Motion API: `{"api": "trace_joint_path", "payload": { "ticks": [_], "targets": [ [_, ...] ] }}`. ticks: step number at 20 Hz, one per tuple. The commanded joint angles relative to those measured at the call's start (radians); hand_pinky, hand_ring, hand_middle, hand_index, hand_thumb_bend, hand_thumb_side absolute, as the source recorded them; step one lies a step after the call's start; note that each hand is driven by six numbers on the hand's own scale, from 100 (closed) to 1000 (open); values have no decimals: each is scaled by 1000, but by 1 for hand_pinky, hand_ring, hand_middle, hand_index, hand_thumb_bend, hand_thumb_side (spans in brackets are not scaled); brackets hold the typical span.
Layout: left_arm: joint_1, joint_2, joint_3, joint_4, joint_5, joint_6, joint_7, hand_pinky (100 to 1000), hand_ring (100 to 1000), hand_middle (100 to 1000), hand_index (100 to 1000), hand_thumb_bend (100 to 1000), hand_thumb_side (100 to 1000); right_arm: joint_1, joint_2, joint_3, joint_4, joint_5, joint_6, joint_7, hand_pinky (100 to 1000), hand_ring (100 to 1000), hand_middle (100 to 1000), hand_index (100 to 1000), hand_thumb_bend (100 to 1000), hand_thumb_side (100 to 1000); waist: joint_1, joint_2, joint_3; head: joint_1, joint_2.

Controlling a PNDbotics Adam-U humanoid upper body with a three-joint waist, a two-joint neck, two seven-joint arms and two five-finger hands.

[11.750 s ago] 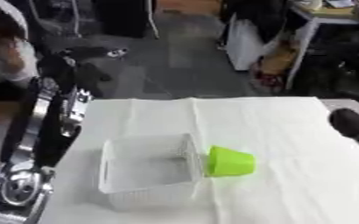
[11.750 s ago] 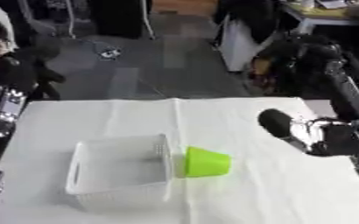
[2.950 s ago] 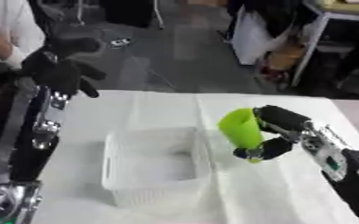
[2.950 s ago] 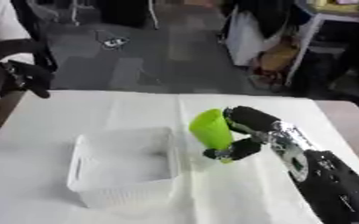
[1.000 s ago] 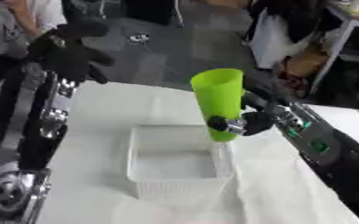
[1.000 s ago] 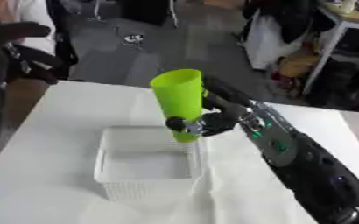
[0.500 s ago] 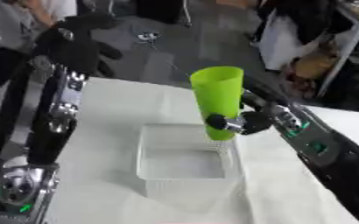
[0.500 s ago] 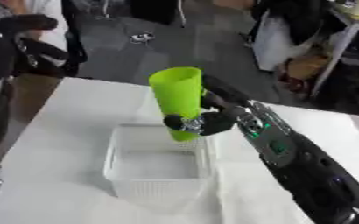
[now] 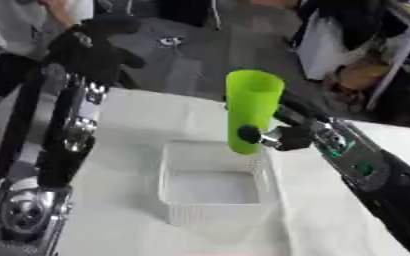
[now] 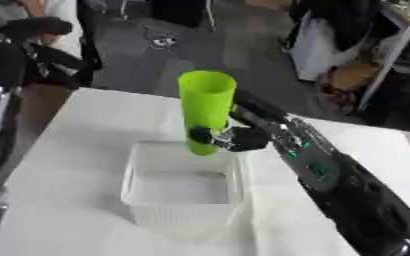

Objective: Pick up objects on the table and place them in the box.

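A tall lime-green cup (image 9: 250, 109) hangs upright, mouth up, over the far right edge of the clear plastic box (image 9: 184, 210). My right hand (image 9: 283, 136) is shut on the cup's lower part, its arm coming in from the lower right. The cup's base sits about level with the box's far rim. The box holds nothing that I can see. My left hand (image 9: 93, 44) is raised high at the upper left, beyond the table's far edge, with its fingers curled and nothing in them.
A white cloth (image 9: 138, 120) covers the table. My left arm (image 9: 68, 135) runs down the left side beside the box. Beyond the table's far edge lie a dark floor, a person and clutter.
The view has shifted a little. The cup has gone from lying on the table to upright in my right hand over the box's far right edge, and my left hand has stayed raised.
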Motion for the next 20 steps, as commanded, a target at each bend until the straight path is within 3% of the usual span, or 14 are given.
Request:
{"api": "trace_joint_path", "payload": {
  "ticks": [1, 5, 15, 17, 20],
  "targets": [
    [-13, 5, -1, -17, -4, -1, -3, 483, 587, 763, 839, 254, 980, -15, -18, -29, 4, -57, 20, 4, 593, 879, 923, 940, 652, 1000, 7, -15, -1, 11, 6],
    [-13, 6, -1, -17, -4, -1, -4, 483, 587, 763, 839, 254, 979, -15, -23, -34, 13, -117, 46, -25, 608, 892, 965, 942, 652, 1000, 7, -14, -1, 17, 7],
    [-10, 11, 0, -17, -5, 1, -5, 482, 587, 763, 839, 254, 980, 15, -49, -30, -18, -145, 82, -59, 594, 880, 953, 931, 662, 1000, 9, -15, -6, 18, 6],
    [-7, 13, 1, -17, -6, 2, -3, 482, 587, 763, 839, 253, 979, 27, -52, -34, -28, -162, 85, -67, 574, 870, 943, 924, 657, 1000, 11, -15, -11, -13, -31],
    [-2, 21, 3, -17, -7, 2, 1, 480, 586, 762, 838, 252, 979, 60, -63, -38, -63, -211, 86, -86, 540, 859, 926, 913, 648, 1000, 14, -14, -20, -124, -148]
  ]
}}
